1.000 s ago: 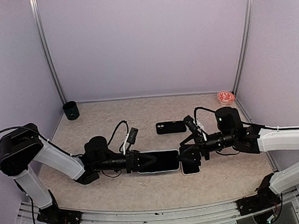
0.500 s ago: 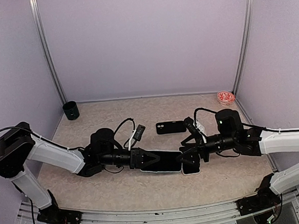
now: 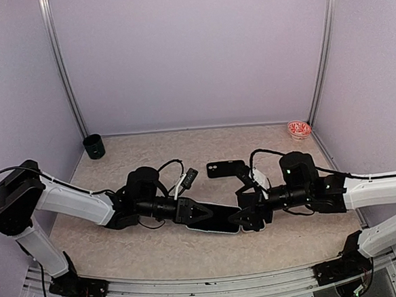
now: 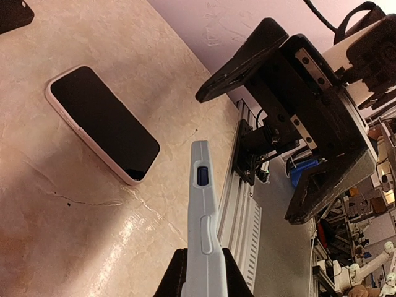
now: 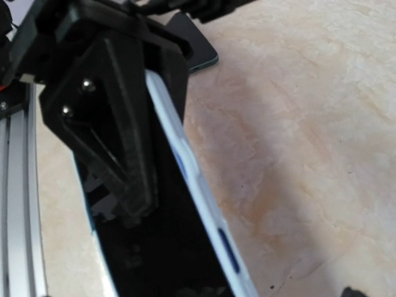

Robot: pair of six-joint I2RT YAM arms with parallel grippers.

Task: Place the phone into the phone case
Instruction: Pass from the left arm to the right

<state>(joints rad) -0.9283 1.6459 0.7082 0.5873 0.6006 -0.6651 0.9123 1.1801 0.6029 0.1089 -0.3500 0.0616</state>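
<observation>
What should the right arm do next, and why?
Probably close the right end effector on the free end of the phone. The left end effector is shut on the phone's other end. The right one stands wide open with its fingers on either side of the phone's tip, so a second grip looks like the natural next step.

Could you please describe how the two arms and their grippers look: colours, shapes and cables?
The left arm and right arm have white tubular links and black cylindrical joints. The left gripper and right gripper are black, with wedge-shaped fingers fastened by small screws. A thin black cable loops near each wrist.
</observation>
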